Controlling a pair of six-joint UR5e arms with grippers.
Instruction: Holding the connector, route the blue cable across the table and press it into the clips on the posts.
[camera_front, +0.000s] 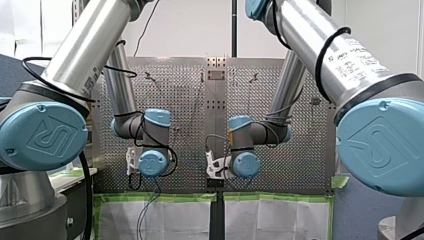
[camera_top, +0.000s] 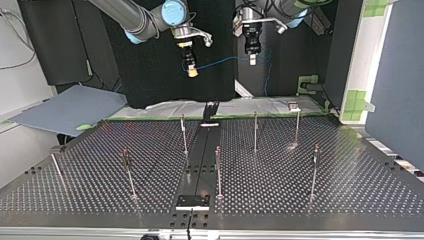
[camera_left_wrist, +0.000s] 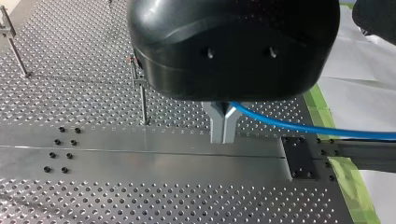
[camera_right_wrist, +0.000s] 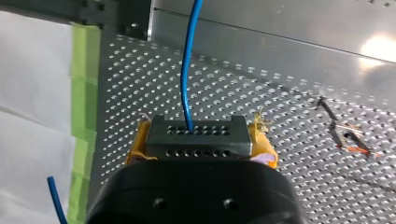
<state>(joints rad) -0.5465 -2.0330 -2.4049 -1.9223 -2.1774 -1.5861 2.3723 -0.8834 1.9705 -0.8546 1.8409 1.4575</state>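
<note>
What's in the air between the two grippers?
Only a thin blue cable, running from the grey connector in my yellow-padded right gripper to my black left gripper. The top view shows it.

The only mark that can be read is the embossed UR emblem on the blue left arm's joint cap (camera_front: 42, 135) and right arm's joint cap (camera_front: 382, 145) in the front view. A printed label (camera_front: 357, 62) on my right arm's silver tube carries black lines too small to read.
</note>
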